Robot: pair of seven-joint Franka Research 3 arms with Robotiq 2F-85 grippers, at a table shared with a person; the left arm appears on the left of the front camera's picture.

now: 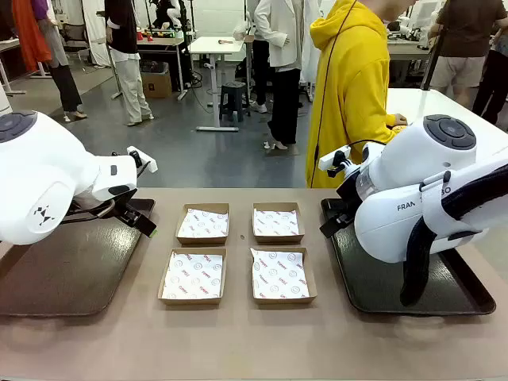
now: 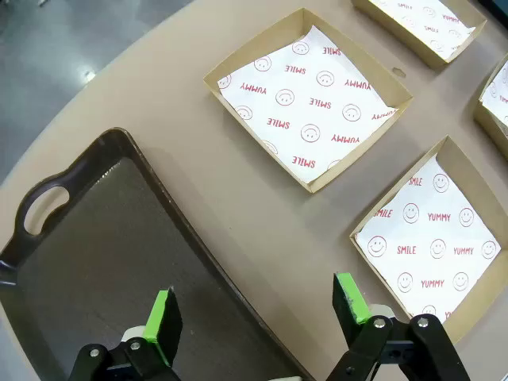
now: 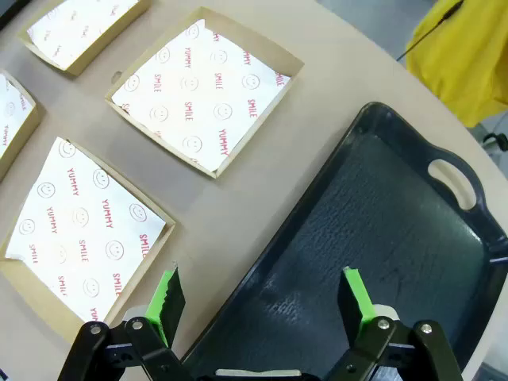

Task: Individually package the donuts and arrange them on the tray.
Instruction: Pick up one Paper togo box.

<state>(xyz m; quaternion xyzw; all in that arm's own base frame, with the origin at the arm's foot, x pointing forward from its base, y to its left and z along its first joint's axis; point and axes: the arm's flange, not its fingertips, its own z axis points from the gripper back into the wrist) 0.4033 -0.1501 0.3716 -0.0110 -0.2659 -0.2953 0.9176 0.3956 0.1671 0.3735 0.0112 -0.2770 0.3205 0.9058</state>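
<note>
The task is judged to be at its very start: nothing has been packaged, and no donuts have been set in a box or on a tray. Nearest the robot, the table (image 1: 254,345) is flanked by two dark handled trays, the left tray (image 1: 63,278) and the right tray (image 1: 373,295), and both are seen bare. The left gripper (image 2: 255,300) is held above the inner edge of the left tray with its green-padded fingers spread wide and nothing between them. The right gripper (image 3: 261,290) is held likewise above the inner edge of the right tray, spread and carrying nothing. Between the trays, four shallow cardboard boxes are laid out in two rows of two, well apart from one another. In the near row, the near-left box (image 1: 192,302) and the near-right box (image 1: 284,302) are each lined with white printed paper (image 2: 317,103) marked with red smileys and the words SMILE and YUMMY, and nothing else is held in them. Behind them, the far-left box (image 1: 204,206) and the far-right box (image 1: 277,205) are lined the same way and hold only that paper. At the far side of the table a person (image 1: 349,95) in a yellow hoodie is standing. All four packagings and the arranging on a tray are judged to remain.
</note>
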